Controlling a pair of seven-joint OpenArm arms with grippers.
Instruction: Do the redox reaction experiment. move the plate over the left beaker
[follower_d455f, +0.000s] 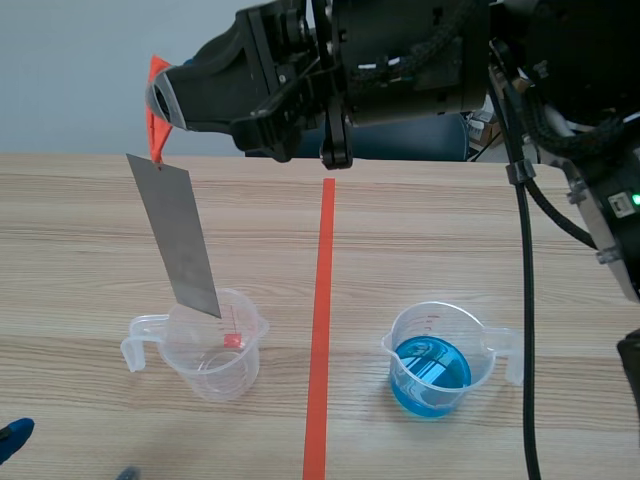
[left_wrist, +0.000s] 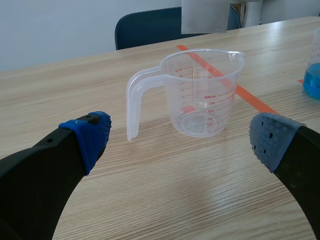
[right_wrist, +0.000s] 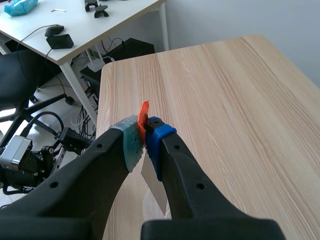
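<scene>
Plate (follower_d455f: 177, 235) hangs tilted above the left beaker (follower_d455f: 212, 352), pinched at its orange tab (follower_d455f: 158, 72) by the right tool (follower_d455f: 160, 98); left tool (left_wrist: 180, 135) stands wide.

Scene camera looks across the surface (follower_d455f: 450, 220) from the robot's side; left wrist camera sits low, close to the empty beaker (follower_d455f: 215, 365) both show; right wrist camera looks down from high.

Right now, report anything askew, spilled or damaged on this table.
Only the plate: it hangs slanted from an orange tab in the right jaws, lower end near the left beaker rim. Nothing spilled; blue liquid sits inside the right beaker.
</scene>
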